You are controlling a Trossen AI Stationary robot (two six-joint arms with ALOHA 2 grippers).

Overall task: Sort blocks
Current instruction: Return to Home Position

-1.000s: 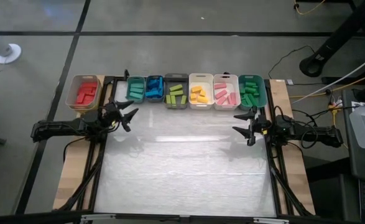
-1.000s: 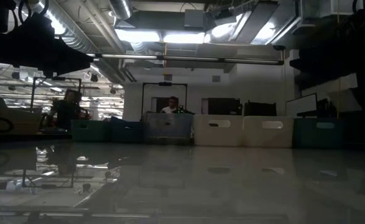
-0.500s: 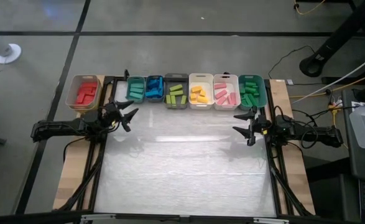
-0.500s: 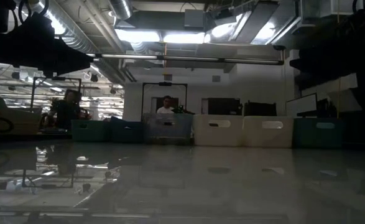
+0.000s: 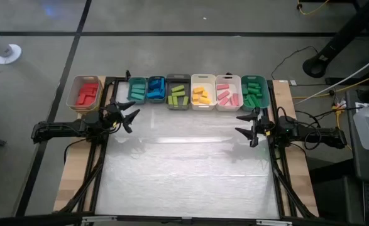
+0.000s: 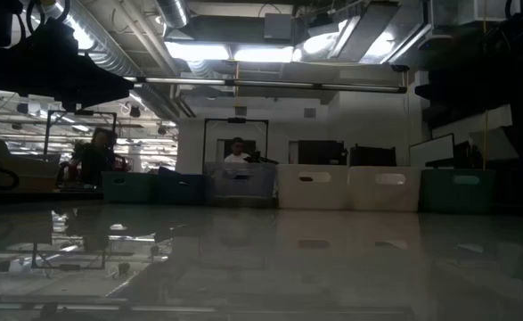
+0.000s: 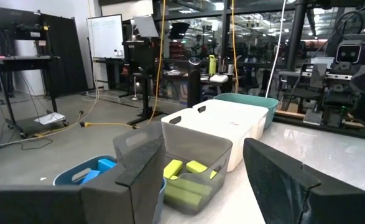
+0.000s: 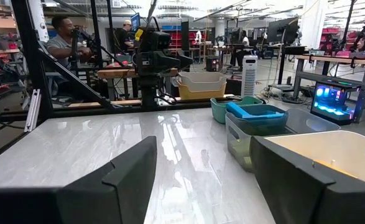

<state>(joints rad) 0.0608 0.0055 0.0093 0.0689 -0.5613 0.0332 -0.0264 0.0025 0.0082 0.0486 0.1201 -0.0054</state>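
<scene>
All the blocks lie sorted by colour in a row of bins along the table's far edge. Red blocks fill the tan bin, blue blocks the blue bin, lime blocks the grey bin. Yellow blocks and pink blocks lie in white bins, dark green blocks in the teal bin. My left gripper hovers open at the table's left side, just near of the bins. My right gripper hovers open at the right side, empty too.
The white table top stretches between and near of both grippers. The bin row forms a low wall along the far edge. A second teal bin stands beside the blue one. Wooden side boards and cables flank the table; people stand in the room beyond.
</scene>
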